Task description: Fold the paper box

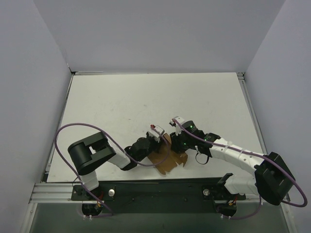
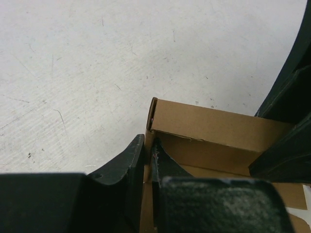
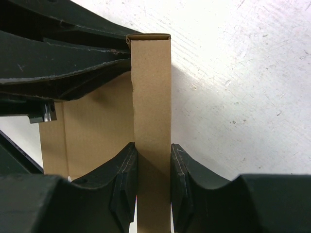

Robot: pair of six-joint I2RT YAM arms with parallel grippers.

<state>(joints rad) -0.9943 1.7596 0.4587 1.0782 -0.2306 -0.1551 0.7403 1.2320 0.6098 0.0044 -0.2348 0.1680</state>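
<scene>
Top view: the small brown cardboard paper box [image 1: 167, 159] sits half buried under the black left gripper [image 1: 156, 140] and the black right gripper [image 1: 179, 141], whose fingertips are too small to make out there. On the left wrist camera, the box's right end disappears behind the right gripper and the bottom edge cuts off its base. On the right wrist camera, the clamped strip runs off the bottom too.

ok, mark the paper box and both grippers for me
paper box [image 1: 167, 162], top view, flat brown panel.
left gripper [image 2: 147, 151], left wrist view, between fingertips pinching a flap.
right gripper [image 3: 151, 153], right wrist view, between fingertips clamping folded wall.
</scene>
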